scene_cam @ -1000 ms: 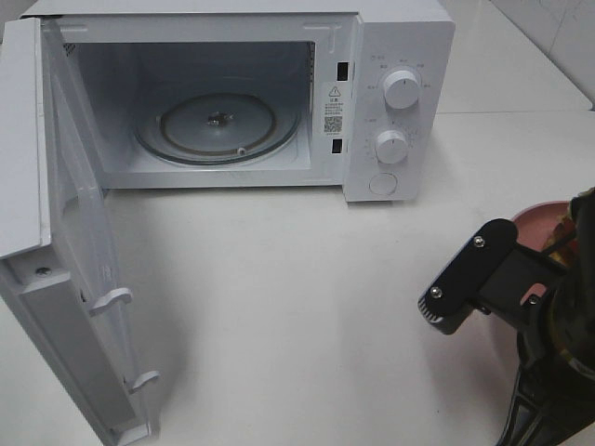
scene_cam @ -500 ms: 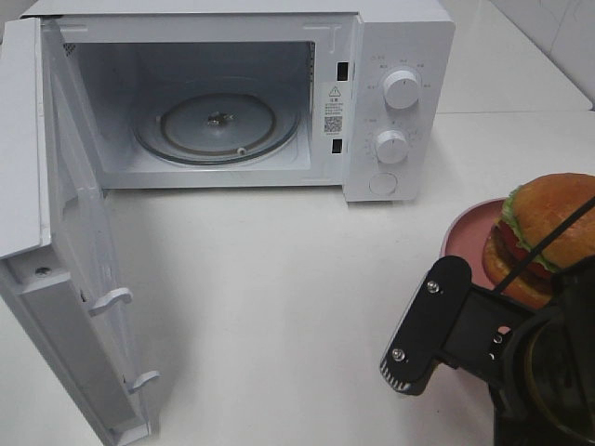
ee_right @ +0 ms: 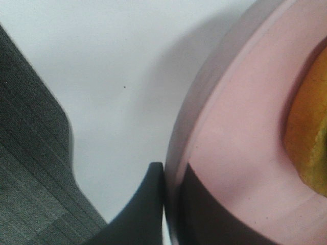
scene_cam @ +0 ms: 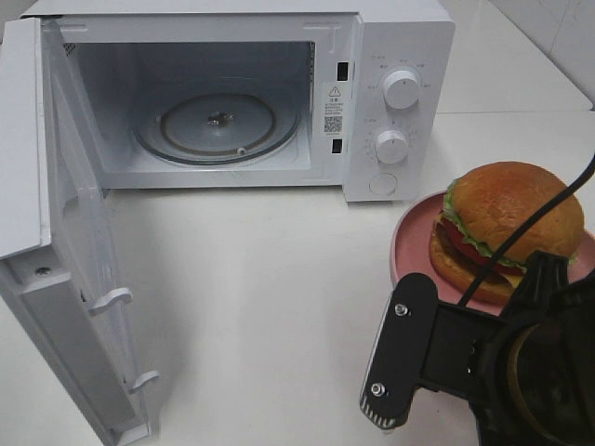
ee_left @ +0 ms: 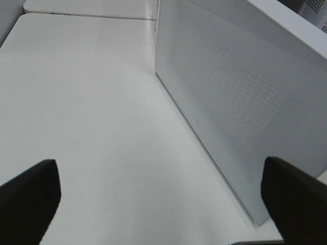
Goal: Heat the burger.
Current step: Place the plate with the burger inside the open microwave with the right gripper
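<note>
Burger (scene_cam: 507, 223) and plate (scene_cam: 410, 234) farther leftward

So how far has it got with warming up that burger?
Done: the microwave has its door wide open and its glass turntable bare. In hand: the right pincer is clamped on the rim of the pink plate, burger on it, outside the microwave. Left: set it inside, shut the door, turn the dials.

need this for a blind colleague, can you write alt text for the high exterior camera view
A burger on a pink plate is at the right of a white table, the black right arm at the plate's near edge. Behind it stands a white microwave, door swung wide open to the left, glass turntable bare.
</note>
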